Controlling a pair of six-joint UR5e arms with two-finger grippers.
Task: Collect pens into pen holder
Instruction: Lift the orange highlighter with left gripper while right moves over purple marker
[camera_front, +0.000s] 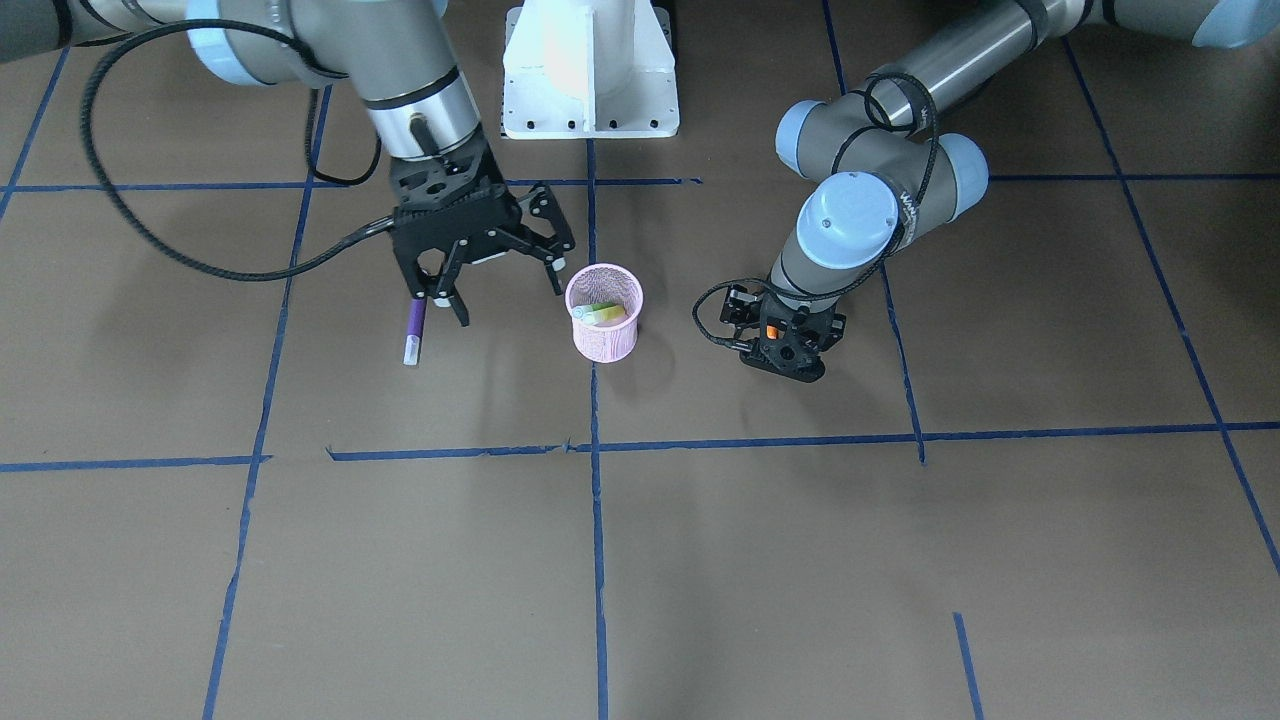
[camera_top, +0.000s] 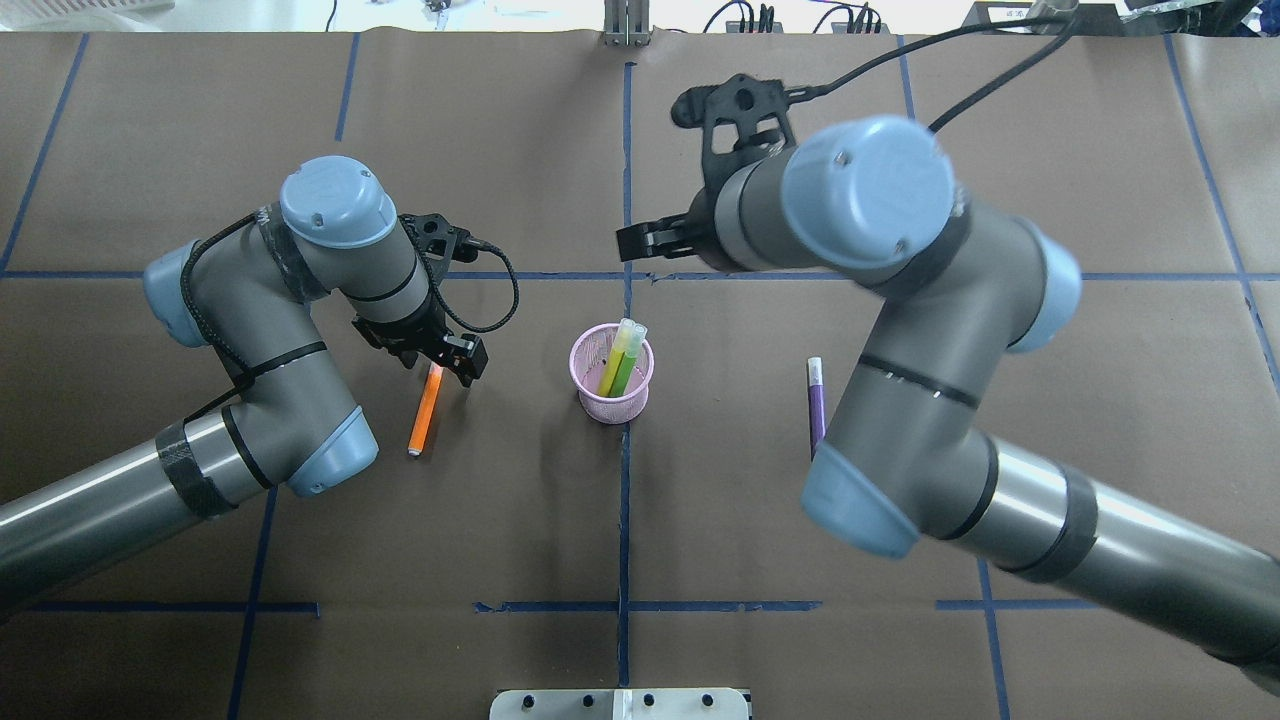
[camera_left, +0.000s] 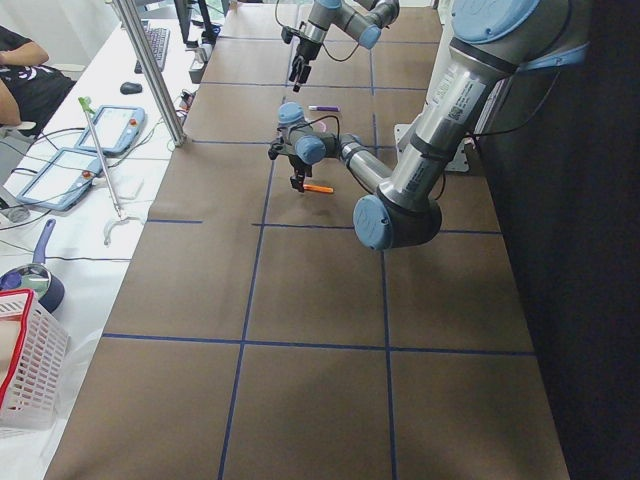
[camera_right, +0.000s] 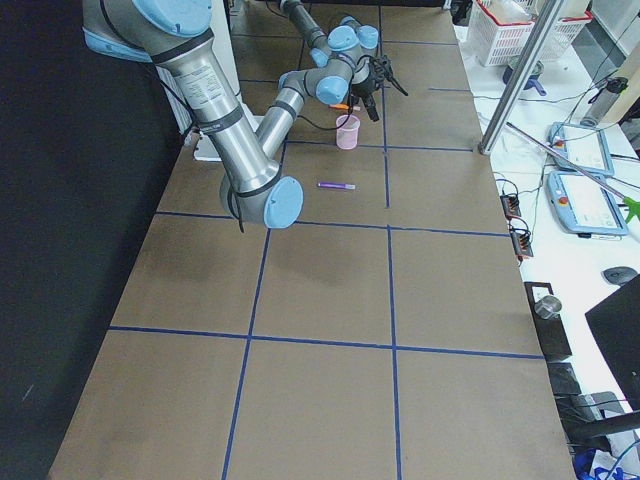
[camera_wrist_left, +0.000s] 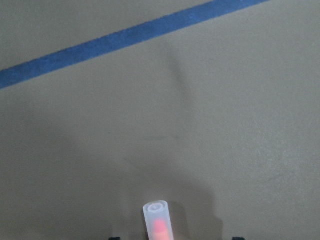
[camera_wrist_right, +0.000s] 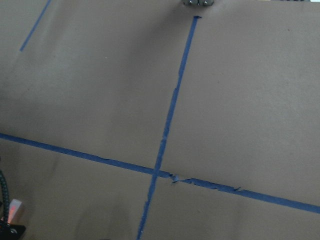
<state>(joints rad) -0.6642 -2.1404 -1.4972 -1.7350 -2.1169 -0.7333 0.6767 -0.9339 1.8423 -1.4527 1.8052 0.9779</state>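
The pink mesh pen holder stands near the table's middle, with a green and a yellowish pen leaning inside it. An orange pen lies on the table to its left. My left gripper is low over the pen's far end, open, with a finger on either side. The pen's whitish cap pokes out between them. A purple pen lies on the table to the right. My right gripper hangs wide open and empty above the table, between the purple pen and the holder.
Blue tape lines grid the brown table. The robot's white base plate sits at the near edge. In the exterior left view, a side bench with tablets, a red-rimmed basket and a seated person.
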